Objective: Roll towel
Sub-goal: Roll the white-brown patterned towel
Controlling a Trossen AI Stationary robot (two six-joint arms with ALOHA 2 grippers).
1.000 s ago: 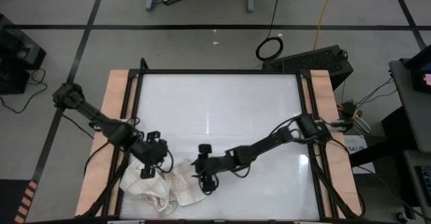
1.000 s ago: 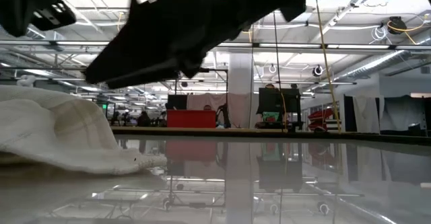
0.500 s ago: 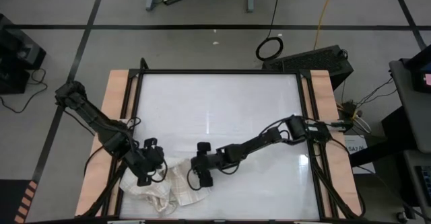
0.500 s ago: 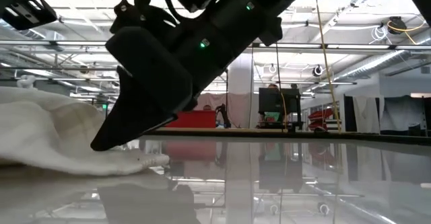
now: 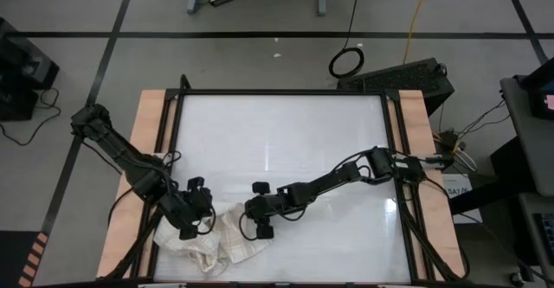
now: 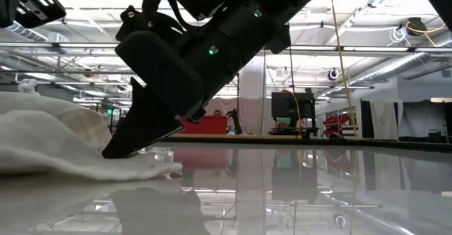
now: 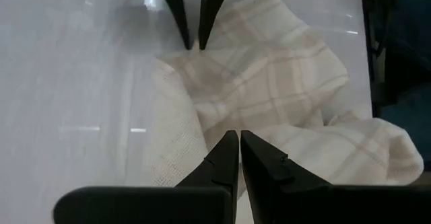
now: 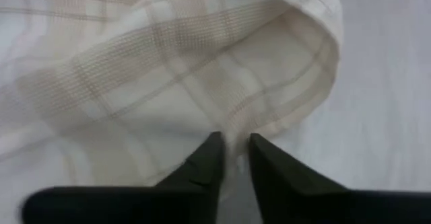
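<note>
Towel [image 5: 216,240] lies crumpled at the tabletop's [image 5: 286,141] near-left edge; the right end effector [image 5: 252,228] pinches its right edge, the left end effector [image 7: 234,138] is empty above its left part.

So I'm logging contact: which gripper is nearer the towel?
The right one: only it touches the towel. Left gripper hangs empty above the towel; right gripper pinches its edge on the right arm's side.

The towel [image 5: 227,244] is soft, thin woven cloth, matt, with a fine visible weave. The desk [image 5: 286,141] has a smooth, glossy white top that mirrors the room, edged by pale wooden side boards [image 5: 144,141].
</note>
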